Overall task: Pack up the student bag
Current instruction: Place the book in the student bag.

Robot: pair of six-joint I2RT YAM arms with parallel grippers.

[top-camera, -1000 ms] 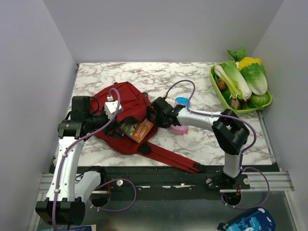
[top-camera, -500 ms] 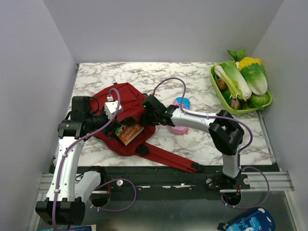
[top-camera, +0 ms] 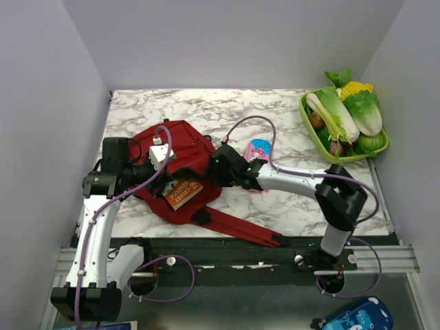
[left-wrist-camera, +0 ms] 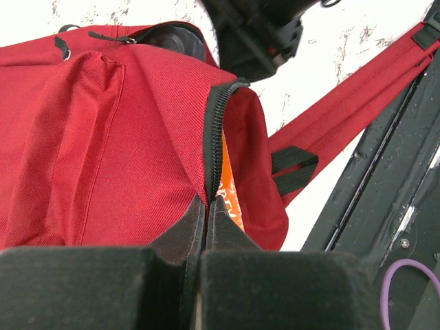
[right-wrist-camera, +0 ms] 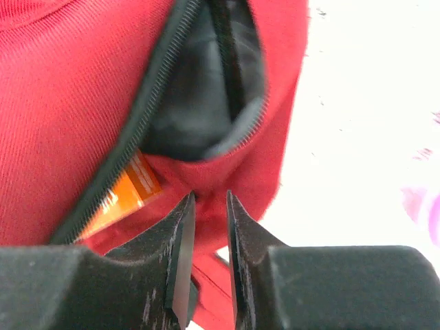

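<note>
The student bag (top-camera: 180,148) is a dark red backpack lying at the left-middle of the marble table, its straps (top-camera: 240,227) trailing toward the near edge. An orange book (top-camera: 182,192) sticks out of its unzipped mouth. My left gripper (left-wrist-camera: 206,204) is shut on the zipper rim of the bag (left-wrist-camera: 103,137), holding the mouth up, with the book (left-wrist-camera: 231,199) just inside. My right gripper (right-wrist-camera: 210,199) stands narrowly open at the rim of the bag (right-wrist-camera: 62,103), nothing clearly between its fingers. The book (right-wrist-camera: 124,196) shows under the zipper.
A pink and blue pencil case (top-camera: 257,150) lies just right of the right gripper (top-camera: 218,167). At the back right stands a green tray (top-camera: 307,124) of vegetables. A blue case (top-camera: 352,317) lies below the table's edge.
The orange book has slid left, deeper into the bag's mouth. My right gripper followed it left, then drew back a little. The left gripper has kept its hold.
</note>
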